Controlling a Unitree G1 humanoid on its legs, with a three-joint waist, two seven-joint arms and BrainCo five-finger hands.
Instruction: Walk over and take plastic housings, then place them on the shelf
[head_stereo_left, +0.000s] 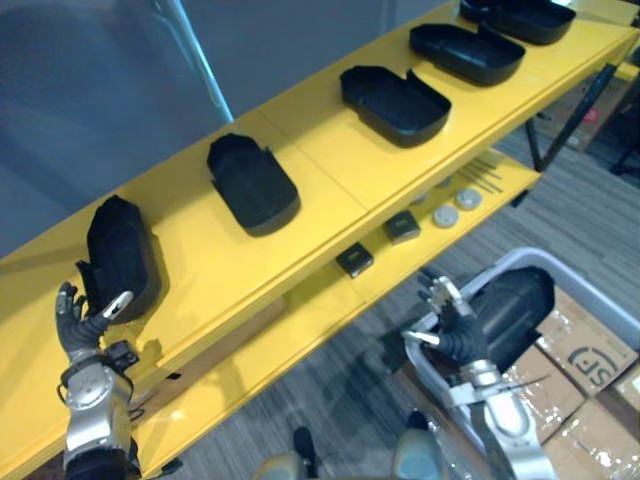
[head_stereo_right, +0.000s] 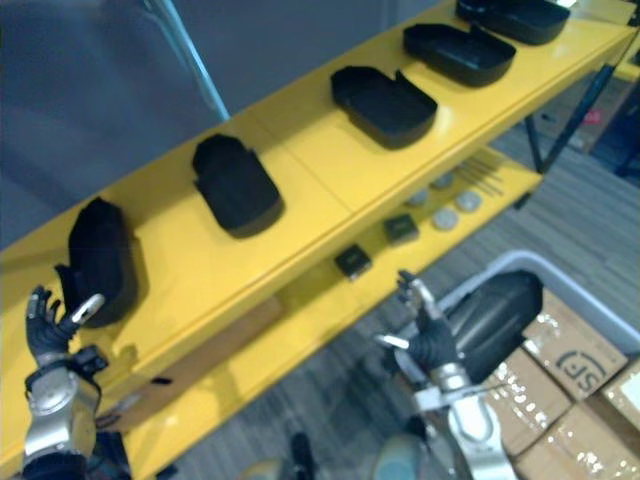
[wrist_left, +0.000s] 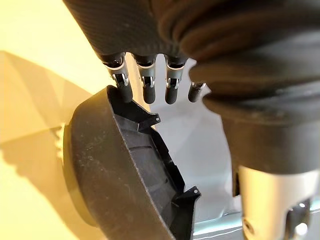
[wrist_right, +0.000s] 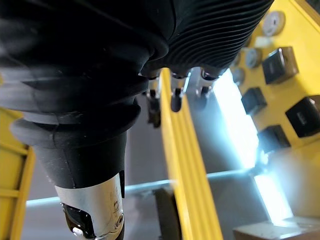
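Left hand (head_stereo_left: 82, 325): my fingers were straight, tips at the rim of the black plastic housing (head_stereo_left: 122, 252), which lay flat on the yellow top shelf (head_stereo_left: 330, 190).
Right hand (head_stereo_left: 455, 335): my fingers were spread and empty, above the grey tub (head_stereo_left: 585, 283) holding another black housing (head_stereo_left: 515, 305).
Shelf row: further black housings (head_stereo_left: 395, 103).

Housings (head_stereo_left: 252, 183) in a row on shelf (head_stereo_left: 322, 142)

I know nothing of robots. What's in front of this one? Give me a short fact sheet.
Shelf: yellow, two levels
Top level: five black housings in a row
Leftmost housing: lying flat
Left hand: open, fingertips by leftmost housing
Right hand: open, empty, at grey bin
Bin: holds another black housing
Lower level: small parts
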